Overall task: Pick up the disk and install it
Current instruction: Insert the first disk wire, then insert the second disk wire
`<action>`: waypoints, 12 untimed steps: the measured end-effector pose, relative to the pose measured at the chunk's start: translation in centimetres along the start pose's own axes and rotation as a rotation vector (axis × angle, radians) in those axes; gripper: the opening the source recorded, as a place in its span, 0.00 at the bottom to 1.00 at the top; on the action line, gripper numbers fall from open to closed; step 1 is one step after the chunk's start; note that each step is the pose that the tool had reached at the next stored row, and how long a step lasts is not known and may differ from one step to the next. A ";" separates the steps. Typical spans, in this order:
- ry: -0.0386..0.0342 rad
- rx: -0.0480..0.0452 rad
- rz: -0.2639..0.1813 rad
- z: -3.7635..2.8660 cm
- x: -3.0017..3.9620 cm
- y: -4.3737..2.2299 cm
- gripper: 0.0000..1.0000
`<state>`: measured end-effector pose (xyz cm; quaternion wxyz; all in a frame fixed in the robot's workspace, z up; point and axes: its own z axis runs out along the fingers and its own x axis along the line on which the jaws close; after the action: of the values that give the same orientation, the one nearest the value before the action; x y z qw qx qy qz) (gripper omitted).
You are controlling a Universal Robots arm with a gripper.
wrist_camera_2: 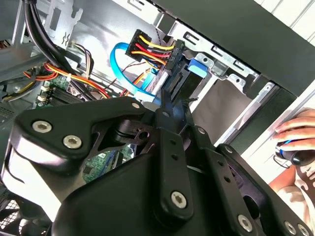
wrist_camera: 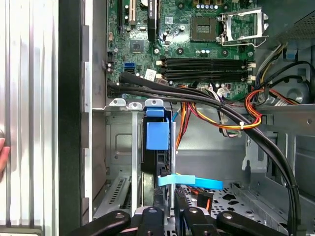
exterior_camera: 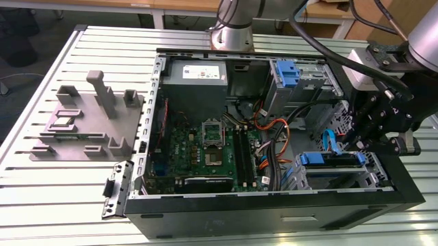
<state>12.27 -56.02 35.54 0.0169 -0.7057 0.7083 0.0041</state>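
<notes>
**Desk:** Where is the disk in this one?

**Photographer:** The disk [exterior_camera: 332,159] sits low in the open case [exterior_camera: 274,210], at the exterior view's right. It lies in the drive bay [exterior_camera: 375,171] by the front wall, and its blue carrier shows along the near edge. The case lies on its side on the slatted bench [exterior_camera: 55,195], which is why the bay opens upward to the arm.

**Desk:** And the gripper?

**Photographer:** The gripper [exterior_camera: 359,146] hangs over the bay's end. In the second wrist view its fingers [wrist_camera_2: 166,115] narrow to one tip at the disk's rear edge. They appear drawn close and pinching that thin edge, not spread. Judging by the pose, a grip at the rear leaves the carrier's sides free to run in the bay's rails.

**Desk:** What is crowding the spot?

**Photographer:** Cables. A plug with yellow, red and black wires [wrist_camera_2: 152,49] sits right by the disk's end, and a blue ribbon cable [wrist_camera_2: 118,59] loops beside it. That may be why the fingers come in so narrow.

**Desk:** Anything that could be mistaken for the disk?

**Photographer:** Yes. There is a bare blue bracket [exterior_camera: 287,74] in the upper cage and a grey power supply [exterior_camera: 198,74] at the far wall. Both are well apart from the gripper.

**Desk:** People?

**Photographer:** A hand [wrist_camera_2: 295,130] rests outside the case, off the work.
</notes>
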 end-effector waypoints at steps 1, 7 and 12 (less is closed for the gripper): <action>-0.0001 0.0000 0.000 -0.11 0.00 0.00 0.24; -0.0001 0.0000 0.000 -0.22 -0.01 -0.01 0.24; 0.0001 -0.0001 0.000 -0.23 -0.03 -0.02 0.24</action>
<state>12.28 -55.99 35.77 0.0169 -0.7057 0.7083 0.0041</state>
